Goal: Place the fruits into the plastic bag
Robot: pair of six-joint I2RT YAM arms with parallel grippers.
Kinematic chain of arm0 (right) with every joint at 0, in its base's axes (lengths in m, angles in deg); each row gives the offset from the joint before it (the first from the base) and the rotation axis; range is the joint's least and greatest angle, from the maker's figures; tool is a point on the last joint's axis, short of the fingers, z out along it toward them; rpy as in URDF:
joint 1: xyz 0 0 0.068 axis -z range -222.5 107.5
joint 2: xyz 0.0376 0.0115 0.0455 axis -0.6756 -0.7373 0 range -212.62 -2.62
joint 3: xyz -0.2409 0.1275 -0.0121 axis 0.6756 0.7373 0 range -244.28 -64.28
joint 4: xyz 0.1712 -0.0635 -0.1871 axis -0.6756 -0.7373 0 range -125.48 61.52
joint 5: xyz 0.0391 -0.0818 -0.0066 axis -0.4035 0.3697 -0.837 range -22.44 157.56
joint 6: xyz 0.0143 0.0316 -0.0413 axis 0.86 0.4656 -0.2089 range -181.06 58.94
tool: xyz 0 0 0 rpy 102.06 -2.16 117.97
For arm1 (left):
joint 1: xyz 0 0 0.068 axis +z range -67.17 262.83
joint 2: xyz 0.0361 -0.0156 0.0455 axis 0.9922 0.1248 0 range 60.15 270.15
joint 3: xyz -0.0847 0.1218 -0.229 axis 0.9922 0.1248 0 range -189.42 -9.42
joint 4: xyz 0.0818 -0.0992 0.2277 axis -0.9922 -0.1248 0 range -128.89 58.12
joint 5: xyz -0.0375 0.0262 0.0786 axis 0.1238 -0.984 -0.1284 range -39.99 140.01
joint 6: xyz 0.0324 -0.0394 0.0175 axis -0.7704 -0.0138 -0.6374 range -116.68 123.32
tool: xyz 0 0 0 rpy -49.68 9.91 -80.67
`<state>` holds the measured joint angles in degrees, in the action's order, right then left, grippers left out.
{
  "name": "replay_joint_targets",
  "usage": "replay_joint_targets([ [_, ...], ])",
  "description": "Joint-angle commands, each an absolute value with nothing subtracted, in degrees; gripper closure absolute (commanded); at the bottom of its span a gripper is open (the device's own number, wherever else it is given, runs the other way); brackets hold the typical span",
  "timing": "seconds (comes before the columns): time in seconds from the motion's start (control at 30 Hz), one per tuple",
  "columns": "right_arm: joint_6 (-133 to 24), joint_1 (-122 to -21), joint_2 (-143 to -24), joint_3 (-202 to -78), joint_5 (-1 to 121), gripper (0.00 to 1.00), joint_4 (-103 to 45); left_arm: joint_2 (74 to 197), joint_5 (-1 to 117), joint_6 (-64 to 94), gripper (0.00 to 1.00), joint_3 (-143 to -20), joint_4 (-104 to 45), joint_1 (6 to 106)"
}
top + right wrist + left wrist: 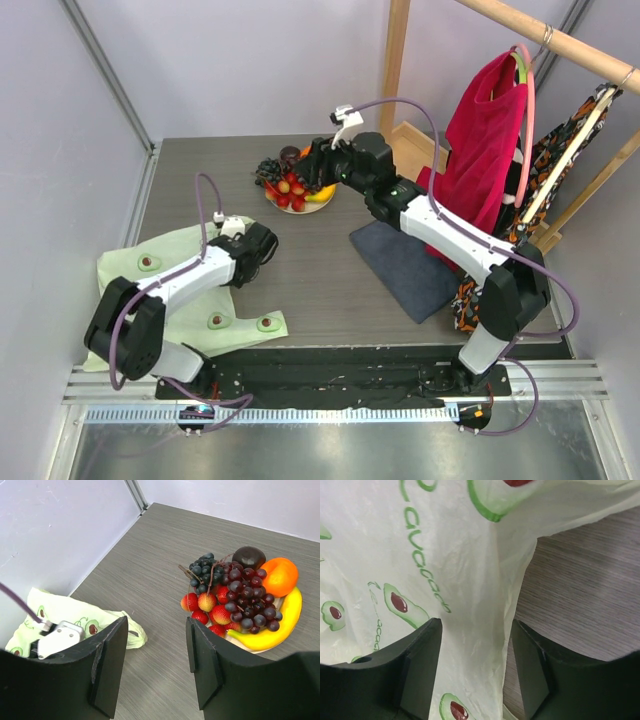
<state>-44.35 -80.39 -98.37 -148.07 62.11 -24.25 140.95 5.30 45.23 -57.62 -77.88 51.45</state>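
grey wood table (310,280) first, and the plastic bag (135,270) lies crumpled flat at its near-left corner, partly under the left arm. the fruits (293,185) sit heaped at the far centre, well apart from the bag. left gripper (476,630) has its jaws spread, bag film lying between them. right gripper (157,625) hangs high above the table, short of the fruits, jaws apart, holding nothing.

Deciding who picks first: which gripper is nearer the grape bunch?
Right. The right gripper hovers high above the table, nearer the grape bunch; the left gripper is down at the plastic bag, well away from it.
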Motion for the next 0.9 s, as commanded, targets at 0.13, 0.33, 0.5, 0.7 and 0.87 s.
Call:
replay_joint_targets([
  [0.13, -45.15, -80.65, -93.94, -146.99, 62.38, 0.42, -21.53, 141.64, 8.61, 43.05, 0.93, -59.07, -76.36, 51.54],
  [0.33, -45.59, -80.73, -94.82, -147.25, 63.26, 0.42, -22.5, 129.52, 11.77, 38.4, 1.0, -63.63, -77.15, 51.72],
  [0.5, -48.57, -81.69, -99.46, -151.72, 66.49, 0.42, -27.15, 120.03, 20.46, 27.69, 1.0, -67.95, -75.66, 58.03],
  [0.7, -52.8, -82.84, -108.43, -162.18, 72.84, 0.42, -35.24, 117.63, 28.21, 20.38, 1.0, -70.23, -77.58, 65.42],
  [0.87, -54.2, -83.9, -119.13, -174.28, 73.01, 0.42, -40.15, 117.38, 19.2, 16.77, 1.0, -68.57, -77.24, 66.57],
])
